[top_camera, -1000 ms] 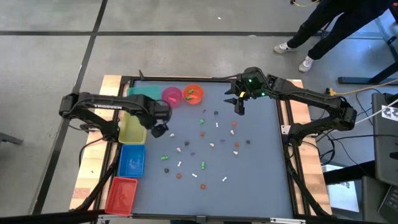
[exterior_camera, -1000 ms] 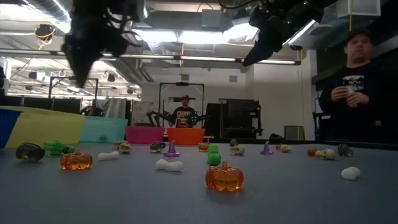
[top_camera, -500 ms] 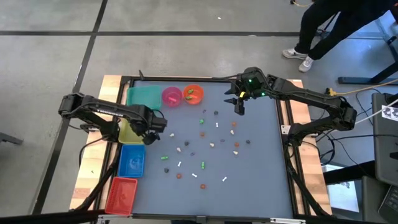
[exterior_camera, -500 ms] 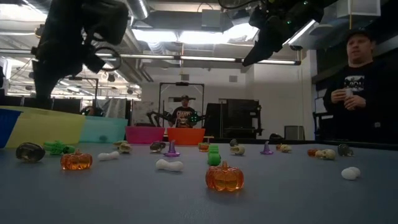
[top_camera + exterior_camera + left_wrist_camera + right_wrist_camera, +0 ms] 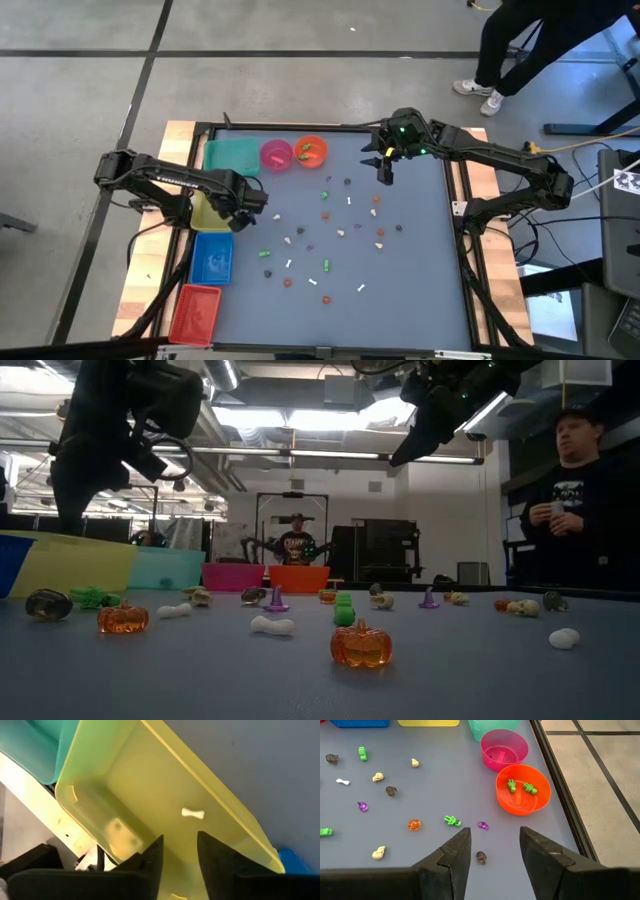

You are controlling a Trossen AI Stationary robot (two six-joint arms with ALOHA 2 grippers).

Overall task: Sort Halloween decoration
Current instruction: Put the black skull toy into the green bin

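Observation:
The Halloween decoration is many tiny trinkets (image 5: 330, 230) scattered on the grey mat, among them an orange pumpkin (image 5: 361, 644) and a white bone (image 5: 272, 626). My left gripper (image 5: 179, 842) hangs open above the yellow bin (image 5: 125, 785), at the mat's left edge (image 5: 238, 205). A small white bone (image 5: 192, 813) lies on that bin's floor beyond the fingertips. My right gripper (image 5: 495, 837) stands open and high over the mat's far side (image 5: 385, 172), with nothing between its fingers.
Along the left edge stand a teal bin (image 5: 228, 155), a blue bin (image 5: 212, 258) and a red bin (image 5: 195, 312). A pink bowl (image 5: 277, 154) and an orange bowl (image 5: 522, 790) holding two green figures sit at the far edge. A person (image 5: 580, 480) stands beyond the table's right side.
My left gripper has gone toward the table's left edge, from above the mat to above the yellow bin, and has then stayed there. My right gripper has kept still.

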